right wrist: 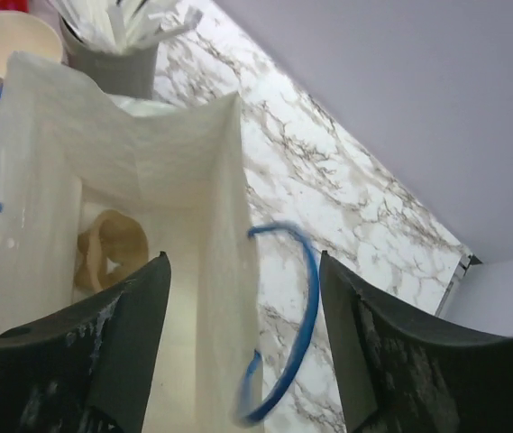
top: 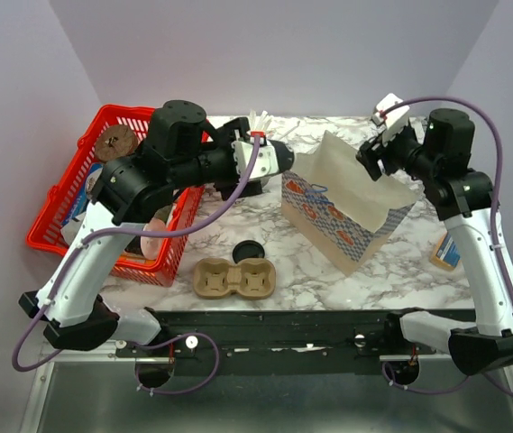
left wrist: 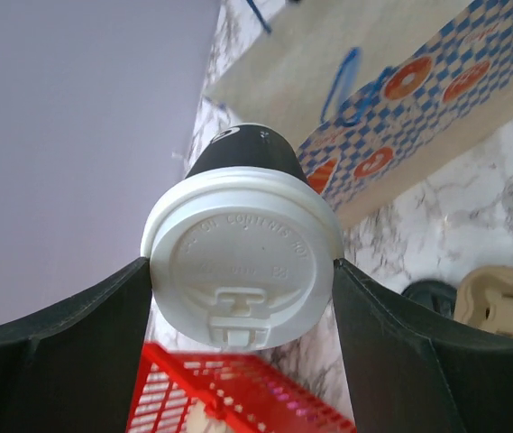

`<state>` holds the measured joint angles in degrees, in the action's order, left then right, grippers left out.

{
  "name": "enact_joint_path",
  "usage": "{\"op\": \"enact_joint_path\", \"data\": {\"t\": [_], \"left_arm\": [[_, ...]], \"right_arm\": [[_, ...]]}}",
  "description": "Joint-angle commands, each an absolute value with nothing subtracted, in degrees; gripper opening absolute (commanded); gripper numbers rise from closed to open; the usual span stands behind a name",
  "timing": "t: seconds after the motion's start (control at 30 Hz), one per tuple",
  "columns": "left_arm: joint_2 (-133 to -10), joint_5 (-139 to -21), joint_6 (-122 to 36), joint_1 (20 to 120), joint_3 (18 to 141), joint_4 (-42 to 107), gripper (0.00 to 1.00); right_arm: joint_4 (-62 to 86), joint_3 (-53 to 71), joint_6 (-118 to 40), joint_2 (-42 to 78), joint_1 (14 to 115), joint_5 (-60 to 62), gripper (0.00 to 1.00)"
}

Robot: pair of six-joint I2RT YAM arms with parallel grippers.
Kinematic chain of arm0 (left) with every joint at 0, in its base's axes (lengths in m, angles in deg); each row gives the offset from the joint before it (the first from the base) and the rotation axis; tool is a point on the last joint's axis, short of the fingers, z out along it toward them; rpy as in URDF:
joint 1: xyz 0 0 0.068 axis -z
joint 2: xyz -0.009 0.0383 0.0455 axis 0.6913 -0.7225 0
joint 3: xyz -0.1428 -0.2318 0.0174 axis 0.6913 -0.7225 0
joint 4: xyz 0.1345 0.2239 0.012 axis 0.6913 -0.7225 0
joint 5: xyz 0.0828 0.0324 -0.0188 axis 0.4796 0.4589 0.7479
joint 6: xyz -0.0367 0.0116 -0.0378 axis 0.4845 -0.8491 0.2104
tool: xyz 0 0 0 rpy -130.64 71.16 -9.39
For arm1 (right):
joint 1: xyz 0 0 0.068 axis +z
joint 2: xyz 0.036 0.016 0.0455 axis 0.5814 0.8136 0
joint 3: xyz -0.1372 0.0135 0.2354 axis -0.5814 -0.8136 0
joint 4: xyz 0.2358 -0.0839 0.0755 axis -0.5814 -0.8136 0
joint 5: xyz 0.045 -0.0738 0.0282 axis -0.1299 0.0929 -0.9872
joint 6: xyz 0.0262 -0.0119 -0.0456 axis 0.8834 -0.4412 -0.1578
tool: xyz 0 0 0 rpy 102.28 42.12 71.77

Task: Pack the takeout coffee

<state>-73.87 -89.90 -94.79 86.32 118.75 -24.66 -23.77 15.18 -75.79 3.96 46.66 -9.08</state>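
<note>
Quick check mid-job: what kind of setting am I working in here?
Likely a staged café takeout counter inside a plain-walled test booth: a marble-patterned tabletop, a doughnut-print paper bag, a cardboard cup carrier and a lidded takeout coffee.

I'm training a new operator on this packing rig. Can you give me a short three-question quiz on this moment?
1. True or false: the takeout coffee already sits inside the paper bag.
2. What lies on the table just beyond the cardboard cup carrier? A) a round black lid B) a spoon C) a napkin
3. Which gripper stands open at the bag's top edge?
Key: 1 false, the left gripper holds the takeout coffee; 2 A; 3 the right gripper.
</note>
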Motion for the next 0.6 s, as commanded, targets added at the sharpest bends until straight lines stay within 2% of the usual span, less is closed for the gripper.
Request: {"op": "enact_joint_path", "data": {"t": [0.0, 0.1, 0.3, 0.4, 0.57], "left_arm": [[-74.7, -80.6, -98.6, 84.5, 121.5, -41.3, 0.0], [-76.6, -79.7, -100.2, 84.3, 121.8, -48.5, 0.0], [-85.9, -77.9, -102.3, 84.3, 124.3, -55.3, 0.0], [-90.0, -76.4, -102.9, 84.3, 124.9, -55.3, 0.0], [-94.1, -75.4, -103.3, 83.8, 123.0, -56.0, 0.0]], "right_arm": [[-29.9, 25.0, -71.7, 5.2, 46.4, -12.7, 0.76], [-34.8, 28.6, -71.7, 6.3, 46.4, -18.9, 0.76], [-52.0, 28.1, -86.5, 7.7, 46.4, -34.2, 0.76], [-59.4, 29.4, -90.2, 9.4, 47.2, -36.1, 0.76], [-61.5, 25.8, -94.4, 8.4, 49.2, -35.1, 0.78]]}}
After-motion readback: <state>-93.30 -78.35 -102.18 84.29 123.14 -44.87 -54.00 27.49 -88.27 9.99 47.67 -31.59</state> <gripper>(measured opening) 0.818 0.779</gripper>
